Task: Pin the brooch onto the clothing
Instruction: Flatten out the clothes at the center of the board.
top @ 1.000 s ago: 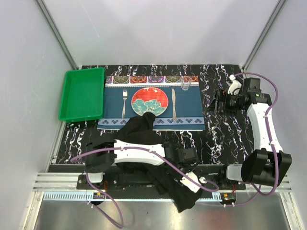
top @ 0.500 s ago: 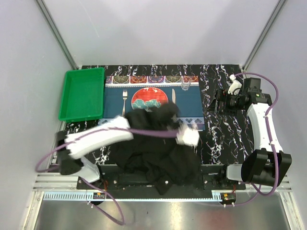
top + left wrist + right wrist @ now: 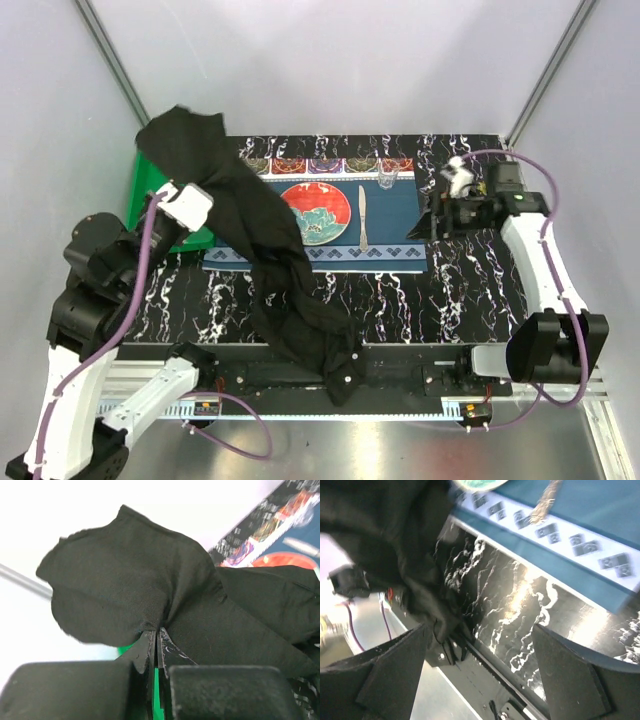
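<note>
Shirt (image 3: 270, 250) no longer lies heaped on the bench (image 3: 460, 290): my left claw (image 3: 156, 635), pinched shut on a fold, has hoisted it high at far left, tail trailing to the near edge. Right claw (image 3: 480, 655) waits open. I see no brooch, so pinning hasn't started.

A black marble-patterned table (image 3: 470, 290) with white veining carries a blue placemat (image 3: 395, 225), which has a band of coloured squares along its far edge and a white key-pattern strip along its near edge. On the placemat sits a red plate (image 3: 325, 205) with a teal flower design, and a knife (image 3: 363, 215) lies just to its right, lengthwise. A small clear glass (image 3: 387, 178) stands beyond the knife's tip. A green tray (image 3: 137, 200) lies at the table's far left corner, beside the placemat.
</note>
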Robot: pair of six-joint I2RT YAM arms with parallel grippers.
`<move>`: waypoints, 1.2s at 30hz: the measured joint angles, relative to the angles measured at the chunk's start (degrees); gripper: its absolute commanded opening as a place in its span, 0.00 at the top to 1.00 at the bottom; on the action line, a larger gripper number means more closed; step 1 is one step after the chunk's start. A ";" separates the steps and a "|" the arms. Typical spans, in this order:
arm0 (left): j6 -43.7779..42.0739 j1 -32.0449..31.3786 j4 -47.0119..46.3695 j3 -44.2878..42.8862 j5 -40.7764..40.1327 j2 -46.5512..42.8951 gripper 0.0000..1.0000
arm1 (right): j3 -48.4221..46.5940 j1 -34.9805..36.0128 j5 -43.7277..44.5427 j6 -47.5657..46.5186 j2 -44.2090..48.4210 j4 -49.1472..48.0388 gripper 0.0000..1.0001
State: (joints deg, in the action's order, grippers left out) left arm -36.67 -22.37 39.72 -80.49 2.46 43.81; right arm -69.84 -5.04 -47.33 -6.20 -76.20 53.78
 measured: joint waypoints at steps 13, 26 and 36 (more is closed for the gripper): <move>-8.50 4.85 12.39 19.76 -17.25 0.04 0.26 | -0.13 20.26 7.98 -8.96 -4.61 3.39 0.13; -17.55 -27.80 26.93 6.86 14.05 13.31 0.01 | -7.50 5.05 4.61 -6.23 -5.84 5.25 0.13; -25.64 -58.82 17.11 17.70 12.79 23.21 0.07 | -6.95 5.05 4.68 -5.31 -4.33 6.03 0.13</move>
State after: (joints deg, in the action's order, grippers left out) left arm -62.30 -81.19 56.84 -62.78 15.25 67.02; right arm -76.79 0.01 -42.65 -11.51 -80.53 59.81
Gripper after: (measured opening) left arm 0.963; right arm 0.873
